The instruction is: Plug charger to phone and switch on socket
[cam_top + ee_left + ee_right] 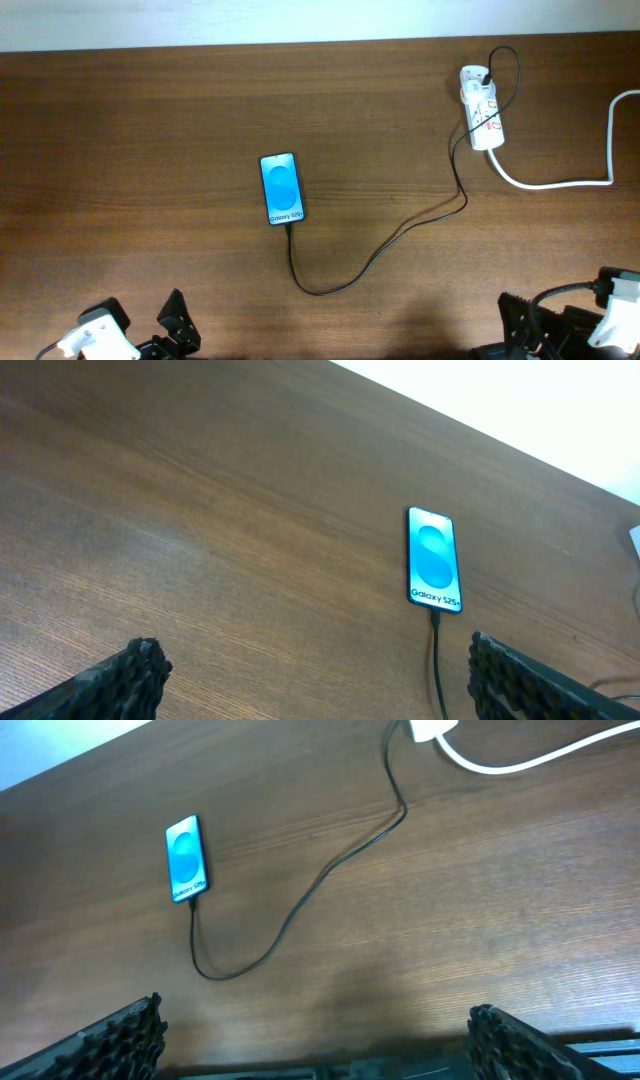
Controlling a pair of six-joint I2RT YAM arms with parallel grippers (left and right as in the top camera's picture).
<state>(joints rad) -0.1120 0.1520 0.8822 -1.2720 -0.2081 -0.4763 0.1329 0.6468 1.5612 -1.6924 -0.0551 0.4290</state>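
A: Gripper status?
B: Both sit at the near edge of the bench (120,120). At the near-left corner the left gripper (318,675) has its jaws spread wide with nothing between them. At the near-right corner the right gripper (318,1038) is the same: wide apart, empty.
A: Where's the kit?
B: Nearest is the cable (400,235), sagging in a loop mid-bench. Just beyond lies the phone (281,188), flat, screen up, left of centre. The cable tip meets its near short edge. It looks seated, but I can't confirm.
A: And further back?
B: By the far-right corner is the socket (482,108), with the cable's plug end at its far end. Its white cord (560,183) runs off the right edge.
A: Handling?
B: The cable is thin and limp, so pinch the stiff tip housing, not the wire. The phone is light and rigid with slick glass and will likely skid on wood, so clamp across the long edges or brace it. The socket looks light and the stiff cord may tug it. Pin the body by its sides with one arm and press the switch with the other's fingertip. The switch state is too small to tell.
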